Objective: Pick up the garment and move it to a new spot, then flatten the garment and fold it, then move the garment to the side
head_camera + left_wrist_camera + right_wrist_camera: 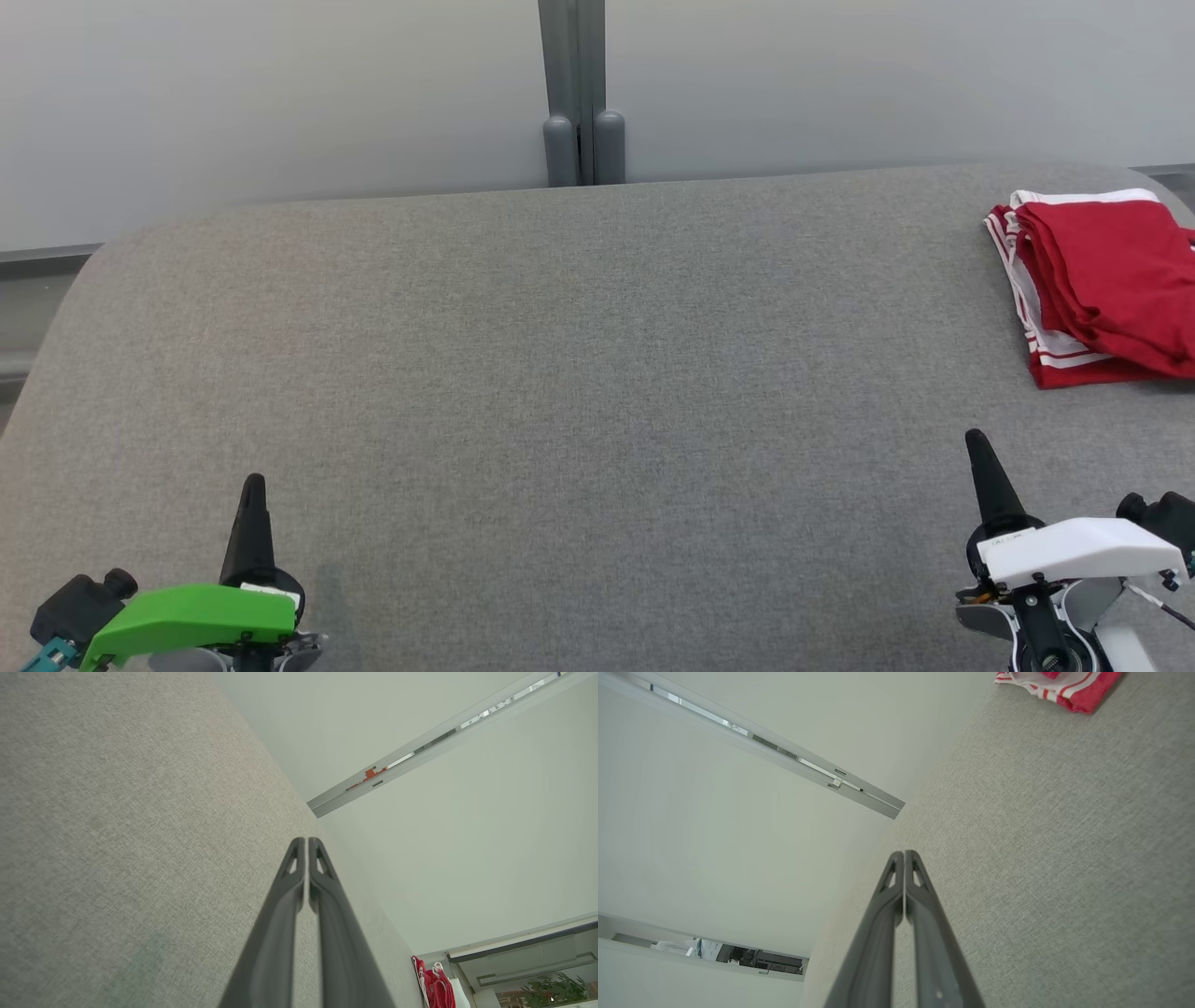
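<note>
Garment [1102,280], red with white stripes along its edges, lies folded in a loose stack at the far right of the grey cloth-covered surface [560,373]. It sits near the rounded far corner and runs off the head view's right edge. The left pincer [253,485], on a green-cased wrist, sits at the near left of the surface with its two dark fingers pressed together on nothing, their tips pointing towards the far side. The right pincer [977,439], on a white-cased wrist, sits at the near right, likewise pressed together and empty. It is nearer the garment but apart from it. In the right wrist view a striped corner of the cloth shows at the top edge, well ahead of the fingertips. A grey post [581,93] stands against the pale wall behind the surface.
</note>
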